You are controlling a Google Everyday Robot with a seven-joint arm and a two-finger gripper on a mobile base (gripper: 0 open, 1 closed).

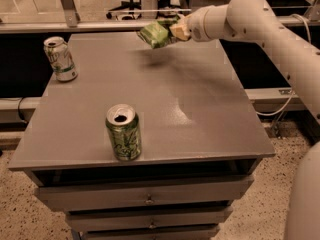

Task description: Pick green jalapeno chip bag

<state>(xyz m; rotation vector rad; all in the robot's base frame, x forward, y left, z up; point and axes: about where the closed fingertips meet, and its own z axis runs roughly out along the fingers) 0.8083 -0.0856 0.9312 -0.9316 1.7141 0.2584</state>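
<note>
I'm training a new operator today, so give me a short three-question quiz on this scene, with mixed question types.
1. True or false: the green jalapeno chip bag lies flat on the table.
2. Multiple choice: the hand, above the table's far edge, is A) open, B) shut on the bag, C) shut on a can.
3. Fill in: ___ cans stand upright on the table.

Key:
1. False. It hangs clear of the table, held in the hand.
2. B.
3. Two: the far-left can and the near can.
</note>
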